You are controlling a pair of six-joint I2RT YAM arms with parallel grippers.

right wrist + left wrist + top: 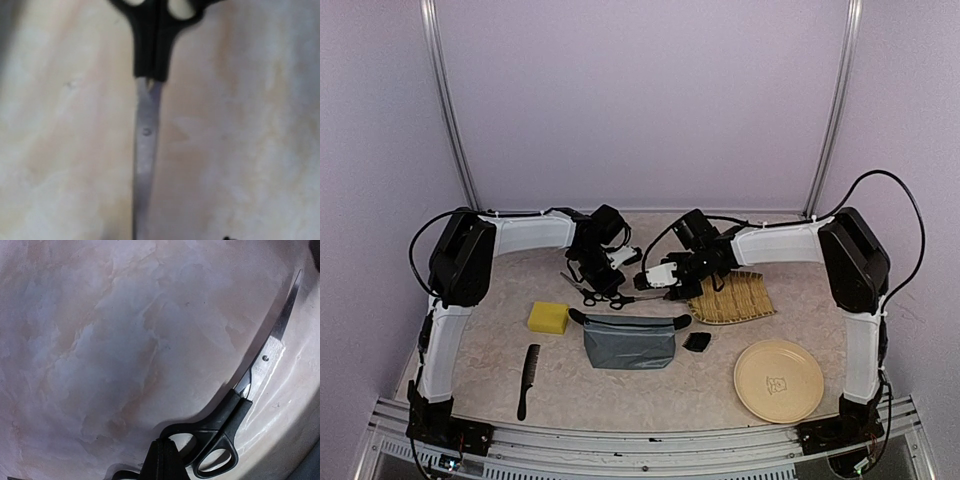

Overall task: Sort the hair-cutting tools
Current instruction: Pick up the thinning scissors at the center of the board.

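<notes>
Two scissors (pixel 592 296) lie on the table (pixel 500 300) beyond the pouch (pixel 630 343); left pincer (pixel 160 460) clenched, right pincer (pixel 646 283) unclear.

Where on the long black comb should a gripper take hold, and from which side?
Best across its narrow width near mid-length, coming straight down from above. The comb lies flat on the table, its length running roughly near to far, with bare surface along both long edges for the jaws. A central grip should keep it from tipping.
</notes>
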